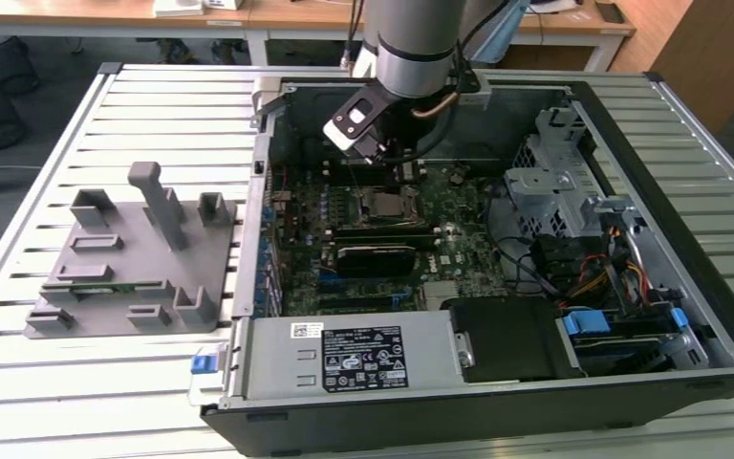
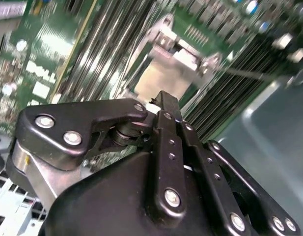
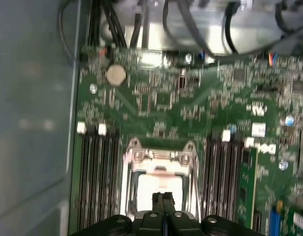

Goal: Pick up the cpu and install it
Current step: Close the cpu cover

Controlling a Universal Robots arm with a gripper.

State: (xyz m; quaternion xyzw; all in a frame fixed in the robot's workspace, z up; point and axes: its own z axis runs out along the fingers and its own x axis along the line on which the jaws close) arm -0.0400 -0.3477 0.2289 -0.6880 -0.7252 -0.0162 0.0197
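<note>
My pincer (image 3: 162,197) hangs low inside the open computer case (image 1: 495,416), right over the processor socket on the green motherboard (image 3: 190,108). Its two black fingers are pressed flat together with nothing that I can see between them. The cpu (image 3: 147,189) is not in my grip. In both wrist views, I take it to be the pale square lying flat inside the metal socket frame (image 3: 136,156), between the two banks of memory slots (image 3: 99,167). It lies flat and square to the frame, which suggests it is already bedded in its seat, not propped on an edge, though I cannot judge how fully it has settled. My closed tips point down at the chip's near edge. A thin joined tip fits inside the frame, where spread fingers would foul the frame's sides. I cannot tell whether they touch the metal top. The grey fixture block (image 1: 131,258) stands well apart on the slatted table (image 1: 176,105), outside the case.
</note>
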